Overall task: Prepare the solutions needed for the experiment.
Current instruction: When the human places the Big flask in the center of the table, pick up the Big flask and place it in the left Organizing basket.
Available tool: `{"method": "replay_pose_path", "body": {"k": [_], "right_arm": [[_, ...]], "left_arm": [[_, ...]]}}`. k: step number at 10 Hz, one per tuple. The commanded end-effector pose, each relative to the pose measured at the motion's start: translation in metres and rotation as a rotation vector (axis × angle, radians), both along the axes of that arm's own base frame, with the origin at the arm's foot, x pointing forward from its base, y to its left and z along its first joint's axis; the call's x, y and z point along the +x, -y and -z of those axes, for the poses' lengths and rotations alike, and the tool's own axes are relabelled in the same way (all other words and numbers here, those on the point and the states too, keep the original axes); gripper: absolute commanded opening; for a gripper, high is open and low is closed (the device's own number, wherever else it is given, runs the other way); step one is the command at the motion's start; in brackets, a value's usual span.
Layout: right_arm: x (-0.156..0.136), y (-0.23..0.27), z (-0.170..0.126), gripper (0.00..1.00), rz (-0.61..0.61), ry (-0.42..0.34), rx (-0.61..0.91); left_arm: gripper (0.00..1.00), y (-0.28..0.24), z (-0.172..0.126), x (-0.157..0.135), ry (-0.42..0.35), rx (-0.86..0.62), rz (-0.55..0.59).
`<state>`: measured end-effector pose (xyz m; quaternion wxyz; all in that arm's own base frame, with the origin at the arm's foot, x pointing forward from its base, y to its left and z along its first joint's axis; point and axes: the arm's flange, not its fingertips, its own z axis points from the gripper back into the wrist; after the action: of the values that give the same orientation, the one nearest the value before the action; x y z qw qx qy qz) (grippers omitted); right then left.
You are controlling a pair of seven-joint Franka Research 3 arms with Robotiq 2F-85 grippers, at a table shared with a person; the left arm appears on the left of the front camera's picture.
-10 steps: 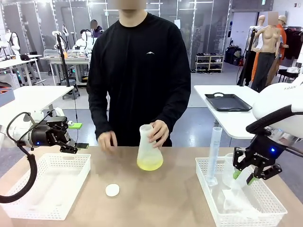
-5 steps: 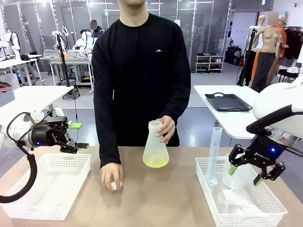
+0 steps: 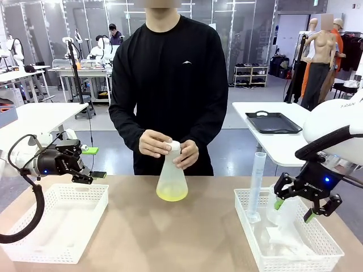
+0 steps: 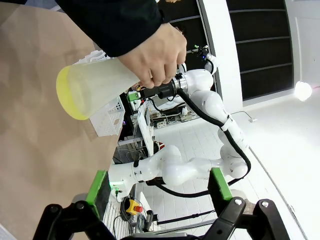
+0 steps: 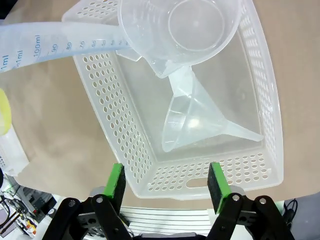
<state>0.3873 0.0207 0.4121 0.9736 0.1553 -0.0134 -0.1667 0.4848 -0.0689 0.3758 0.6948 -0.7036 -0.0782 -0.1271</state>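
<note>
Brown table (image 3: pixel 215 226) up front, big room with more tables behind. Fingers of left gripper (image 3: pixel 93 162) wide apart, nothing between them. Up in the air over the far edge of the left basket (image 3: pixel 57 226), pointing sideways toward the middle of the table. Fingers of right gripper (image 3: pixel 293 208) apart too, nothing in them. Pointing down, just over the right basket (image 3: pixel 249 224). Inside that basket, under the green pads: clear funnel (image 5: pixel 200 125) lying on its side, clear beaker (image 5: pixel 185 30) next to it, tall cylinder (image 3: pixel 258 181) standing up at the side nearest the middle of the table. Farther out, at the middle of the far side of the table, whitish flask (image 3: pixel 172 178), leaning a little. Bottom on the table or just above it: cannot tell. Solution (image 3: pixel 172 195) inside the flask, a thin bright yellow-green layer right at the bottom. One hand (image 3: pixel 154 143) at the top of the flask, other hand (image 3: pixel 187 154) round its neck. Behind the flask, person (image 3: pixel 170 85) in a black top, standing at the far edge.
</note>
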Motion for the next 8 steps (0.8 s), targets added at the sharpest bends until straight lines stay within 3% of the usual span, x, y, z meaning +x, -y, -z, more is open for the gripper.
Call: {"method": "replay_pose_path", "body": {"k": [1, 2, 4, 5, 8], "right_arm": [[0.0, 0.0, 0.0, 0.83, 0.0, 0.0, 0.0], [-0.017, -0.013, -0.01, 0.83, -0.03, 0.056, 0.009], [-0.028, -0.026, -0.023, 0.83, -0.034, 0.259, 0.082], [-0.029, -0.026, -0.027, 0.83, -0.058, 0.303, 0.148], [-0.015, -0.014, -0.035, 0.83, -0.198, 0.317, 0.507]], "left_arm": [[1.0, 0.002, -0.003, 0.0, 0.009, -0.016, -0.007], [1.0, 0.002, -0.003, 0.0, 0.009, -0.016, -0.007], [1.0, 0.002, -0.003, 0.0, 0.009, -0.016, -0.007], [1.0, 0.002, -0.003, 0.0, 0.009, -0.016, -0.007], [1.0, 0.002, -0.003, 0.0, 0.009, -0.016, -0.007]]}}
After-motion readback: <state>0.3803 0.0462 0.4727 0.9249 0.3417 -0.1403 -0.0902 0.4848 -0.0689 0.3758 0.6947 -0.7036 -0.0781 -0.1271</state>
